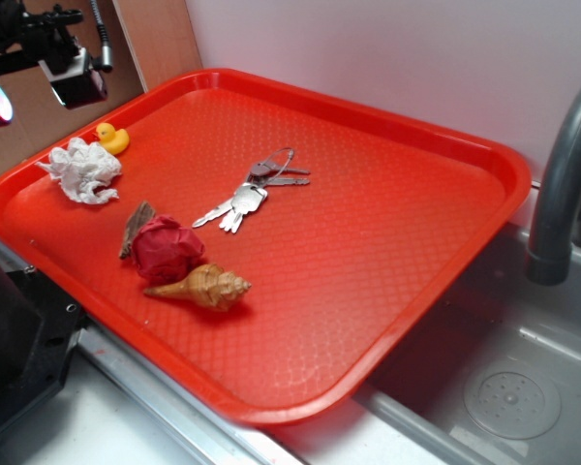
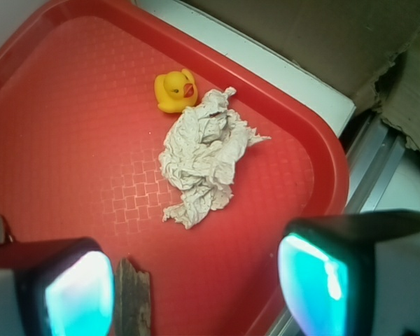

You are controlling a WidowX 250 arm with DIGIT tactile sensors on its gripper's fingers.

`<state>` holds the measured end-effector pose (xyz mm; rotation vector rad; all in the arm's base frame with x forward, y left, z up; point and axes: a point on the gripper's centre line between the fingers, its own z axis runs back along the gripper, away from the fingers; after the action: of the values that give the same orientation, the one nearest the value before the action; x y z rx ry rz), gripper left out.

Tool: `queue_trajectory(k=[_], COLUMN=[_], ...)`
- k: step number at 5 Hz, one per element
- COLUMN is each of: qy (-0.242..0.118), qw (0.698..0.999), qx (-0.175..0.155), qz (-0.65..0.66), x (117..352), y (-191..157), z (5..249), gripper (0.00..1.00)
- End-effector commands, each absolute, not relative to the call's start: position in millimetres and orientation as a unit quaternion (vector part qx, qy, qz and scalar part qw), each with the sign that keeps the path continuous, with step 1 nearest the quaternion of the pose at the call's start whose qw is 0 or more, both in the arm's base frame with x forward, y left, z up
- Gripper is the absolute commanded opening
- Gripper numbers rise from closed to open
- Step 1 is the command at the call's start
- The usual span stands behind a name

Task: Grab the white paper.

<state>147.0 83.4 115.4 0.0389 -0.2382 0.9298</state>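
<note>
gripper (image 2: 196, 280) jaws wide, above white paper (image 2: 203, 157), paper touching rubber duck (image 2: 176, 91), on red tray (image 2: 70, 140)

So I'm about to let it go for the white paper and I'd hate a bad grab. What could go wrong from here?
1. The rubber duck sits right against the white paper, so a closing hand could catch or knock it.
2. The paper is ragged and loosely crumpled; the fingers may pinch only a flap and it could slip out.
3. It lies near the tray's rim, which may obstruct one finger during the descent.
</note>
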Motion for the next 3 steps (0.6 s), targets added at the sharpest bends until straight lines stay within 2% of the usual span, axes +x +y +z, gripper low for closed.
queue_trajectory(k=[1,2,3], qy=[-0.1,-0.093,-0.088], qw=[0.868,0.873,0.878], qx=[0.048,0.065,0.082], qz=[0.484,0.475,0.463], x=[154,163,168], y=[124,132,128], z=[60,37,24], gripper=[1.0,1.0,0.29])
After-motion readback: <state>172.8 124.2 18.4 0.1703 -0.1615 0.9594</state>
